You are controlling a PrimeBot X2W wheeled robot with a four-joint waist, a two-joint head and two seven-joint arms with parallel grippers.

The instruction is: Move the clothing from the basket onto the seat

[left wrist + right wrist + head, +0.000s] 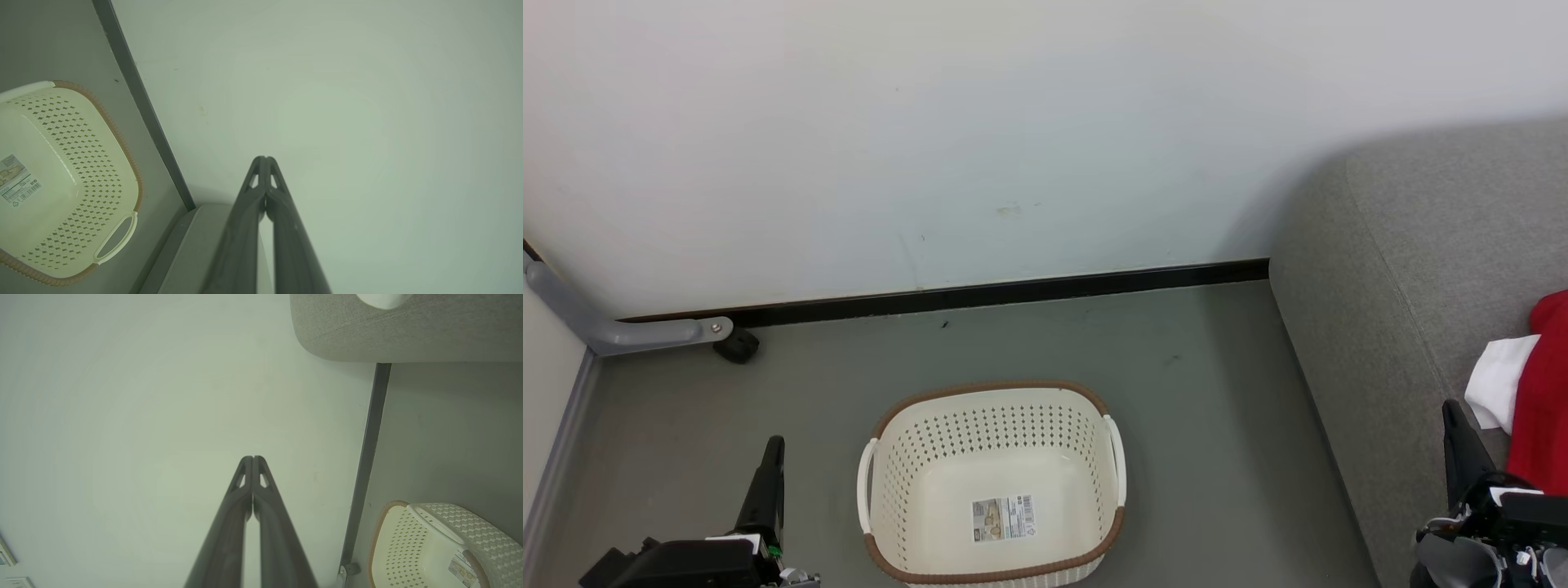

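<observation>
While the left tool [774,445] rises at the lower left of the head view, its 2 dark fingers are pressed together and nothing is held between them. In the left wrist view the tips are seen meeting in front of the pale wall [367,122]. The right tool [1451,408] is likewise closed on nothing, its fingers being seen tip to tip in the right wrist view. In the head view it is placed at the lower right, in front of the seat [1380,327] and just beside the clothing [1543,392].

Between the 2 tools, nearer the left one and touching neither, the laundry basket [988,429] is set on the grey floor [1217,408]. Cream perforated walls, a brown woven-look rim and 2 white side handles are shown, and a label sticker [1003,518] is seen on its bare inner bottom.

The clothing is laid on the seat at the right edge of the head view: a bright red garment with a white part beside it, the red cut off by the frame. The seat, a grey fabric sofa cushion with a rounded corner, is set against the wall, well apart from the basket. A black baseboard [1013,291] is run along the foot of the wall, and at the far left a grey metal leg [621,331] with a dark caster [737,345] is seen on the floor.
</observation>
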